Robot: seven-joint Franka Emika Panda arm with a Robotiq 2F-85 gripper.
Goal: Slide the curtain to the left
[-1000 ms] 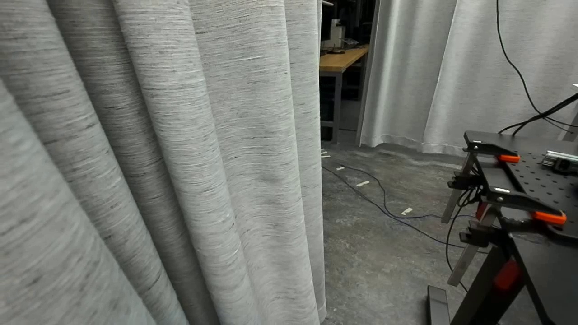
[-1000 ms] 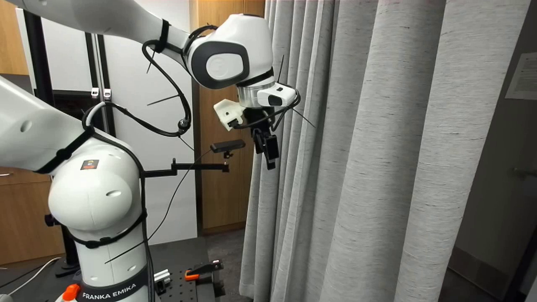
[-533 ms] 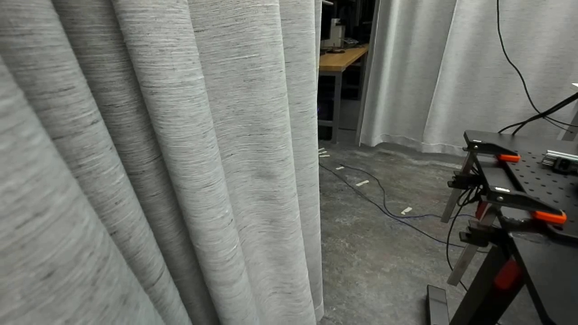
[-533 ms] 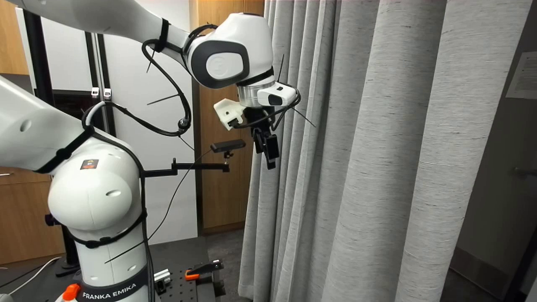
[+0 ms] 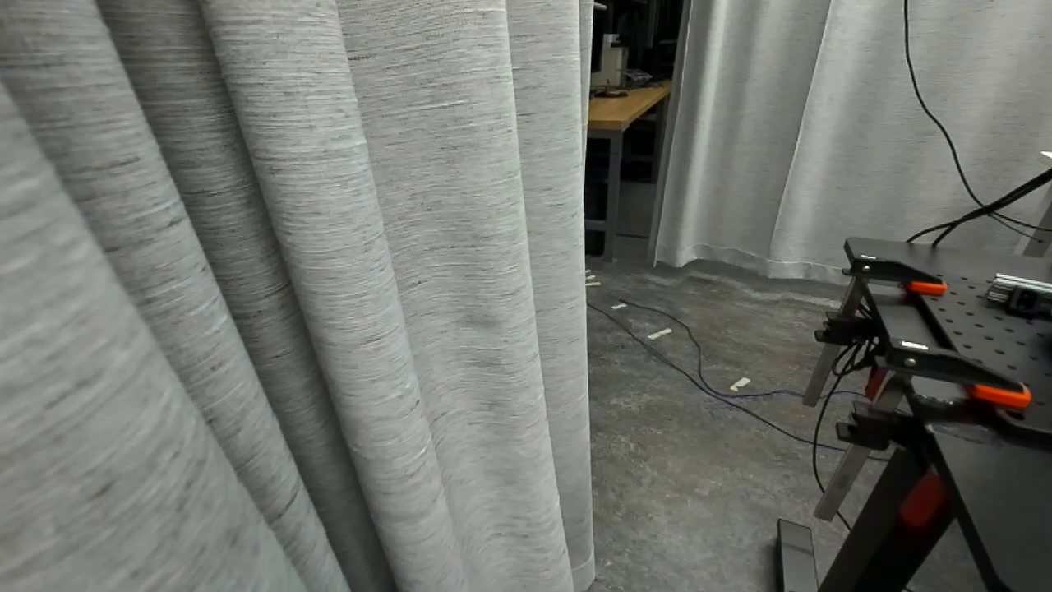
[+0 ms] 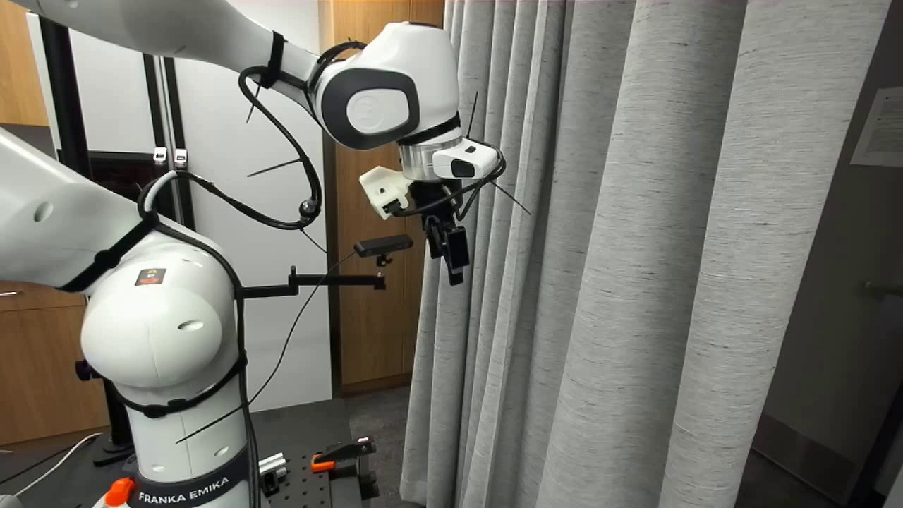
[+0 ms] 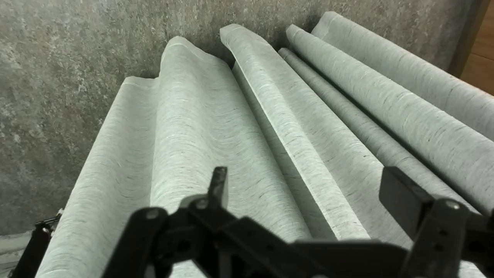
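"Wooden cabinet doors (image 6: pixel 370 282) stand beyond the arm (image 6: pixel 159 310), and grey floor (image 7: pixel 58 58) spreads below it. Where's the curtain (image 6: pixel 635 247)?"

"Just beside the arm's wrist end, hanging in deep folds to about floor level."

"Does the gripper (image 7: pixel 306 175) have hold of it?"

"No. It hangs at the arm's tip, fingers parted wide and pointing down, nothing pinched between. Whether one brushes the cloth, I can't tell."

"So we're at the lining-up, I'd guess, with the pull to come. How would you do it?"

"Choose one fold that stands proud, straddle it with a finger on each side, and only then squeeze. Go in deep: a shallow pinch on soft cloth would likely slip."

"And the pull?"

"Slow and level, towards the arm's own left, if that's the left they mean. Rush it and the top may lag behind the hem. The black table (image 6: pixel 303 430) under the arm stands apart from the cloth, floor between, so a snag there seems unlikely."
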